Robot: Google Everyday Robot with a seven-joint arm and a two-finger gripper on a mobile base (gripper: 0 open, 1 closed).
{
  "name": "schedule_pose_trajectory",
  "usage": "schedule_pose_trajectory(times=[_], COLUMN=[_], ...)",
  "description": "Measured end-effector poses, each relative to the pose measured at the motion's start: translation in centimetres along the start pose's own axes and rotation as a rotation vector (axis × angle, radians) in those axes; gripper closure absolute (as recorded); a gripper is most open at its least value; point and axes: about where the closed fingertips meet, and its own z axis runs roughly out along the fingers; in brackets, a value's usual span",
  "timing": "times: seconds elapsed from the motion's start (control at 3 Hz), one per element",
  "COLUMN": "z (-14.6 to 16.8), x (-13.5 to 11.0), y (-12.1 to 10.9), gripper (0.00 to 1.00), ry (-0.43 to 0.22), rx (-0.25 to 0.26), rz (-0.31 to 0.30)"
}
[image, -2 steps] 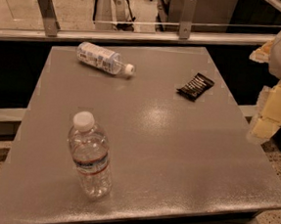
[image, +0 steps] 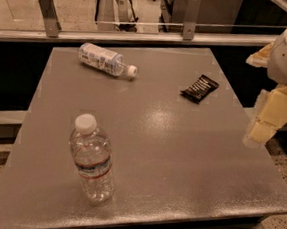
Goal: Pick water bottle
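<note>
**A:** In the camera view, where is the target?

**B:** The small, stubby, clear ribbed plastic water bottle (image: 91,164) with a white screw cap stands upright on the grey square tabletop (image: 180,155), toward its near left corner. Its long axis is vertical.

**A:** And the gripper?

**B:** The cream-coloured gripper (image: 256,139) hangs pointing down just off the tabletop's right edge, about midway along it, and holds nothing. It is open.

**A:** Which way is the bottle from it?

**B:** It is to the left across the tabletop and nearer the front edge, well apart. I judge the reach has to cross most of the width.

**A:** Is anything in the way?

**B:** No. A larger clear plastic bottle (image: 102,59) with a wide white-and-blue label lies on its side near the tabletop's far left corner. A black snack wrapper (image: 200,88) lies toward the far right. Both are off that line, and the tabletop's middle is bare. The target stands near the front edge, so a careless nudge could topple it off.
</note>
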Motion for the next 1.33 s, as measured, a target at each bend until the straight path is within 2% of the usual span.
schedule_pose_trajectory(times=[0.33, 0.67, 1.0, 1.33], z=[3.7, 6.2, 7.5, 7.9], x=[-2.8, -6.5, -10.2, -14.4], y=[1.7, 4.8, 8.1, 11.5], gripper=[0.00, 0.00, 0.00, 0.00], ry=[-0.167, -0.352, -0.528, -0.706], rx=[-0.113, -0.239, -0.336, -0.384], rz=[-0.030, -0.077, -0.125, -0.168])
